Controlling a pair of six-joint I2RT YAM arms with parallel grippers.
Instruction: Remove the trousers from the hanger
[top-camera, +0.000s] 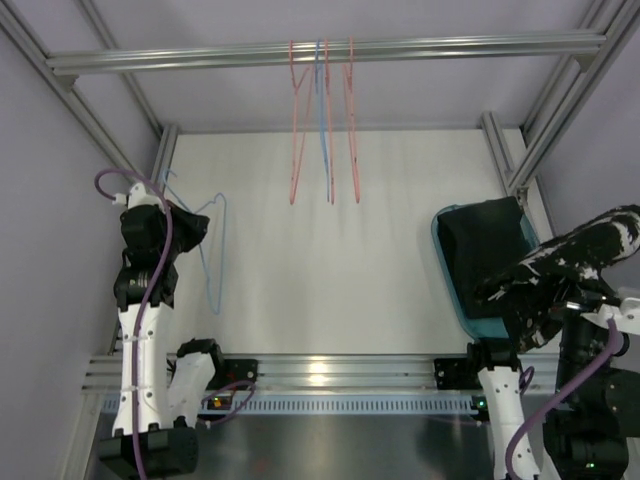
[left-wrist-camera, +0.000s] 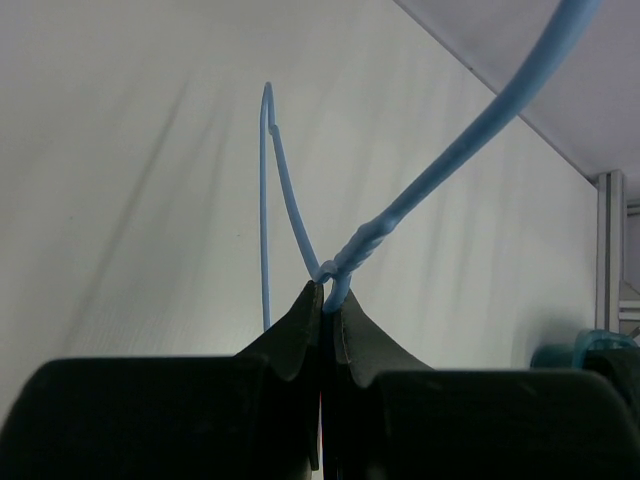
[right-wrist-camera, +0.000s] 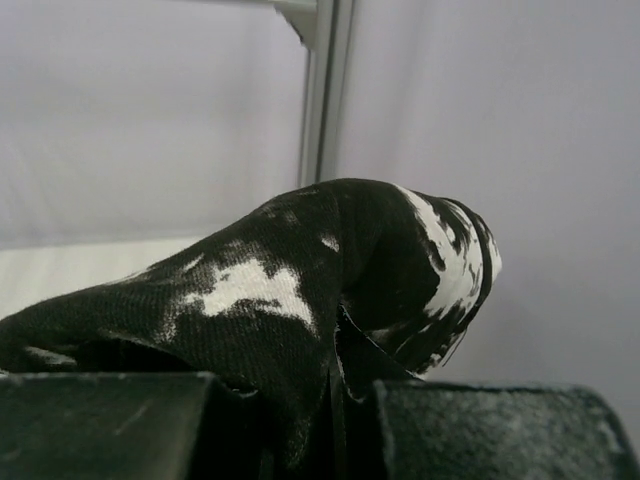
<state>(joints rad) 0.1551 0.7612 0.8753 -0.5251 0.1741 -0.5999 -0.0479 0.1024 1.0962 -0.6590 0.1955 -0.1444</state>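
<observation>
The printed trousers (top-camera: 565, 262), black with white splotches, are off the hanger and are bunched over the right pincer (right-wrist-camera: 338, 345). It is clenched on a fold of the cloth, and the rest spills limply down over the arm at the right edge of the counter (top-camera: 330, 270). Just beside them, towards the middle, the plain black trousers (top-camera: 482, 240) lie heaped in a teal bin (top-camera: 452, 290), which sits on the counter's right side near the frame post. Well apart, on the far left, the blue hanger (left-wrist-camera: 440, 165) carries no cloth (only bare wire shows in both views). The left pincer (left-wrist-camera: 325, 295) is clenched on the hanger's twisted neck, with the fingertips pressed together around the wire. The hanger's hook rises to one side and its thin frame hangs tilted above the counter. At the back, a metal rail (top-camera: 330, 52) crosses the frame. A few more wire hangers (top-camera: 353, 130), red and blue, dangle from its middle, close together.
</observation>
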